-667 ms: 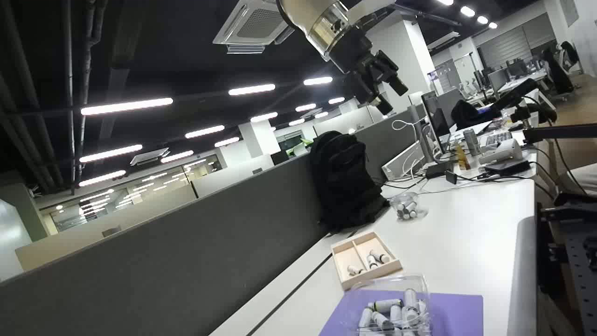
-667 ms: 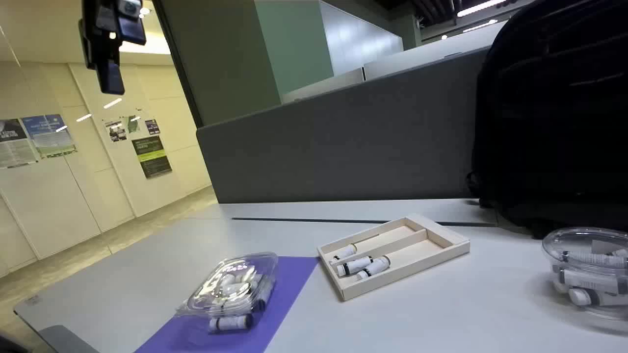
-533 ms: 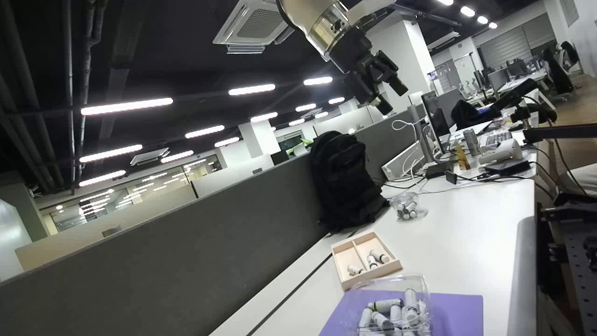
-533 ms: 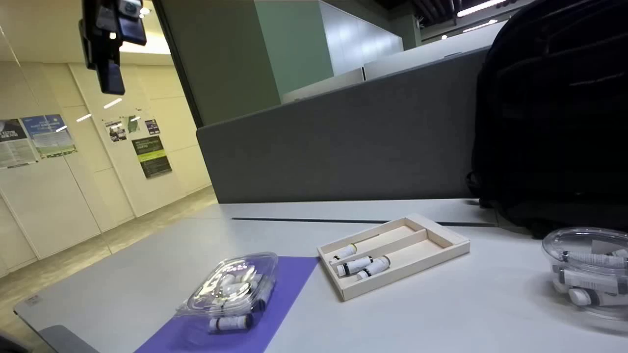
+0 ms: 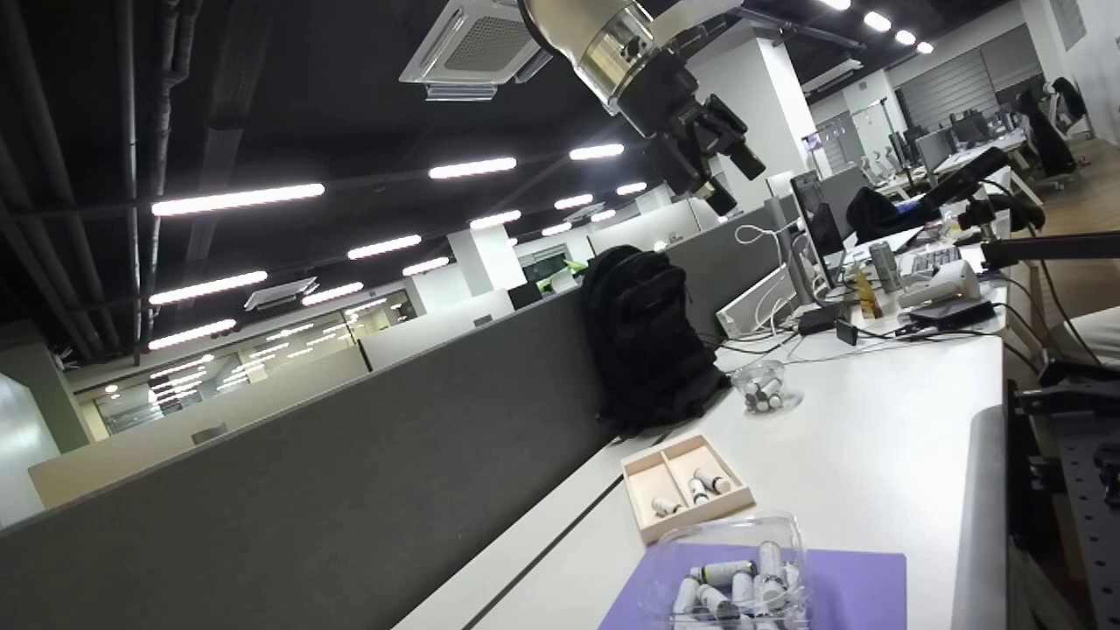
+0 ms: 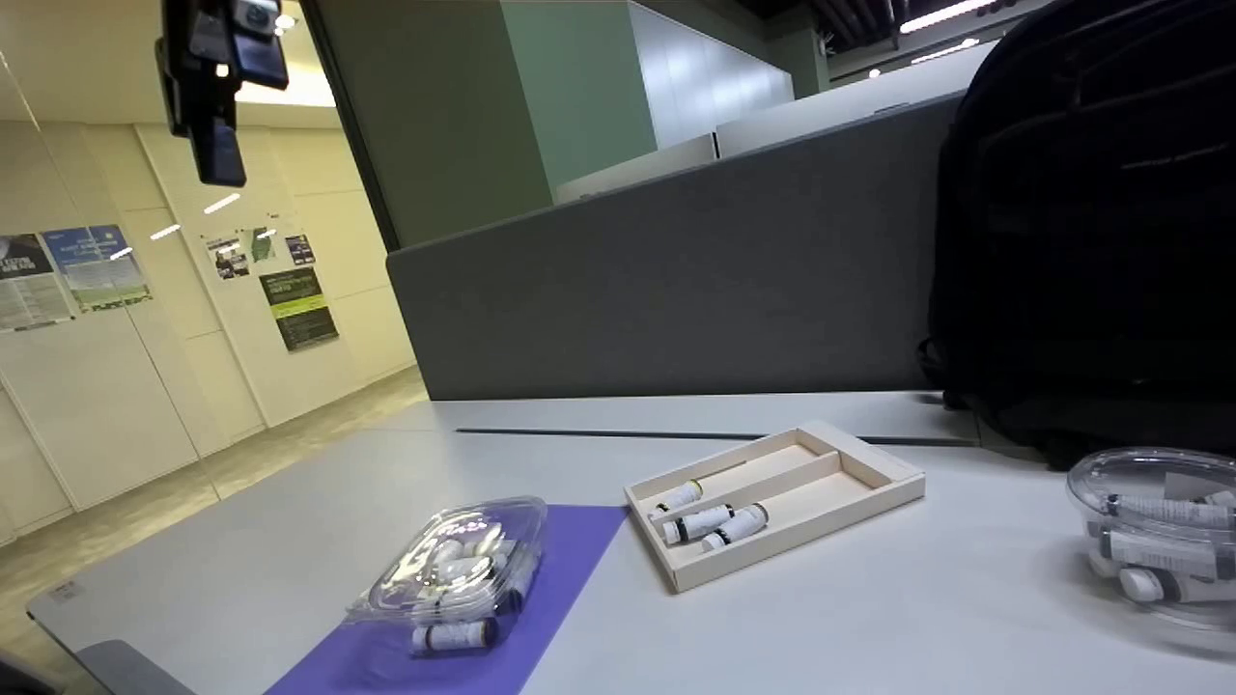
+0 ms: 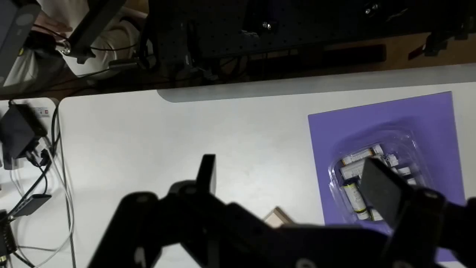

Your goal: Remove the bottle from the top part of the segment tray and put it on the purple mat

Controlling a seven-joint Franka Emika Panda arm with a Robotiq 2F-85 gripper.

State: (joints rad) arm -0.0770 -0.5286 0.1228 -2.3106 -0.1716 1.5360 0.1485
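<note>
I have the black two-fingered gripper (image 5: 735, 181) spread and empty, high above the white table (image 5: 892, 437). In an exterior view I take my target to be the small white cylindrical bottle (image 6: 679, 496) lying alone in the upper compartment of the tan wooden tray (image 6: 801, 533), right of centre. I'd descend vertically, fingers straddling its body and tips clear of the wooden divider (image 6: 797, 475), then squeeze lightly and lift before moving left. For release I'd choose the bare upper strip of the lavender-purple rectangular mat (image 7: 379, 113) in the wrist view, clear of the transparent plastic box (image 6: 529, 541).
</note>
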